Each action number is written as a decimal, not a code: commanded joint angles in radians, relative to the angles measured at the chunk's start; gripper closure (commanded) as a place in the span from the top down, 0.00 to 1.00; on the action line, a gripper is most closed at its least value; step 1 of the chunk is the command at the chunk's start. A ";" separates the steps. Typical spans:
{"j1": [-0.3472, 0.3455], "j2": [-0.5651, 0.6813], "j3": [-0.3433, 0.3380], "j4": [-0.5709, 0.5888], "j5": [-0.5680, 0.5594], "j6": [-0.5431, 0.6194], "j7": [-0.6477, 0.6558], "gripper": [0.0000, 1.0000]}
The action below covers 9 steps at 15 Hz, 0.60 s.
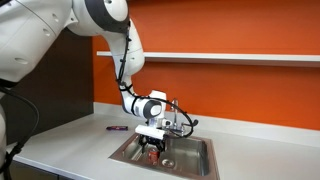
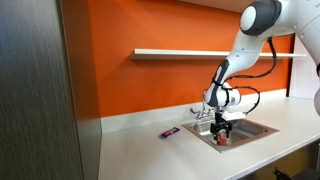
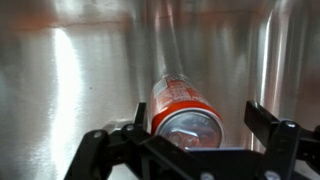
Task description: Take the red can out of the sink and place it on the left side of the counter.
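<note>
The red can (image 3: 178,98) stands upright in the stainless-steel sink (image 3: 70,70), with its silvery top facing the wrist camera. My gripper (image 3: 197,128) is down in the basin and open. One finger is on each side of the can, and a gap shows at the right finger. In both exterior views the gripper (image 1: 152,146) (image 2: 222,130) reaches into the sink (image 1: 195,152) (image 2: 256,128), with a bit of the red can (image 1: 151,155) (image 2: 224,141) under it. The light counter (image 1: 70,150) (image 2: 150,150) stretches away beside the sink.
A small flat purple object (image 1: 118,128) (image 2: 170,133) lies on the counter near the sink. The chrome faucet (image 1: 186,118) (image 2: 203,112) stands behind the basin, close to my wrist. A white shelf (image 1: 230,57) (image 2: 180,52) hangs on the orange wall.
</note>
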 commanded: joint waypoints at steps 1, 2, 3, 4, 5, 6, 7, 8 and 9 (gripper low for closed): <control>-0.034 0.004 0.032 0.004 0.021 0.022 -0.015 1.00; -0.035 0.004 0.033 0.004 0.022 0.024 -0.013 1.00; -0.033 0.005 0.031 0.006 0.020 0.025 -0.010 1.00; -0.035 0.006 0.031 0.007 0.020 0.026 -0.009 0.75; -0.036 0.008 0.031 0.009 0.022 0.027 -0.009 0.72; -0.037 0.009 0.031 0.010 0.022 0.027 -0.008 0.66; -0.039 0.011 0.031 0.012 0.022 0.028 -0.008 0.58; -0.042 0.011 0.032 0.013 0.023 0.028 -0.009 0.49; -0.043 0.013 0.031 0.014 0.023 0.029 -0.008 0.40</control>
